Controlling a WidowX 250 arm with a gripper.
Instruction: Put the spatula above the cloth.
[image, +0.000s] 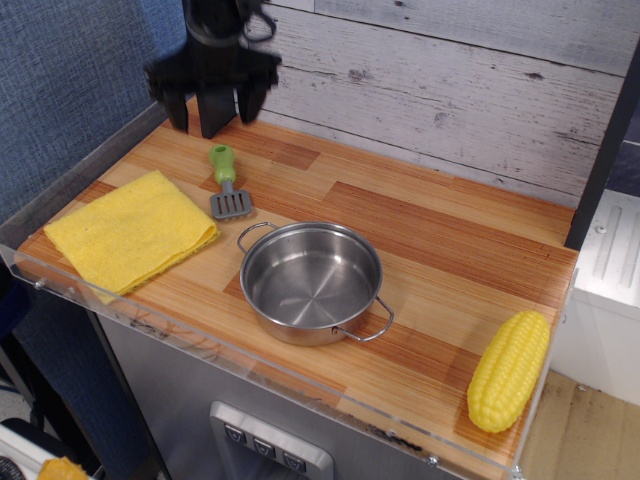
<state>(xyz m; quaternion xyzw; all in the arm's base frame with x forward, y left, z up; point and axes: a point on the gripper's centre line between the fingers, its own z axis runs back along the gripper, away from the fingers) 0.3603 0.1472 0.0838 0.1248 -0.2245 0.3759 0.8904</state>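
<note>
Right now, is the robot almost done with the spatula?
It looks nearly done. The spatula lies flat on the table, just past the yellow cloth on its far right side. The gripper hangs open and empty above it. Nothing is in hand; probably only backing away is left.

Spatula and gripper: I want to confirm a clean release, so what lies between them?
Nothing: in the observation.image view, only bare wooden tabletop separates the spatula from the open gripper raised above it.
</note>
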